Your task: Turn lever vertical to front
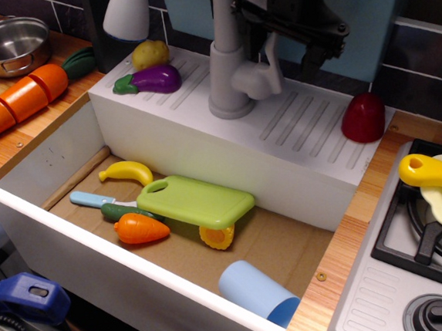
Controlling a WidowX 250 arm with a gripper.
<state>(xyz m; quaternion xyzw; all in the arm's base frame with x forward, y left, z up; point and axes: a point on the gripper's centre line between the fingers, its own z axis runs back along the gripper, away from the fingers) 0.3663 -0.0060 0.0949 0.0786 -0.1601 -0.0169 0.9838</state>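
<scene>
observation.image: black gripper (292, 47) hanging near the back edge, jaws spread wide, gripping nothing. Lever (272, 55) standing upright on the tap column (228, 56), just beside the left finger.

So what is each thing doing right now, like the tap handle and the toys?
lever: stands upright on the tap's side knob, free of the gripper
gripper: raised behind the lever, holding nothing; open or shut unclear
green cutting board: lying flat in the sink, one end propped on a corn piece
blue cup: tipped on its side
pot: upright, empty
orange carrot: sliced, pieces together
</scene>
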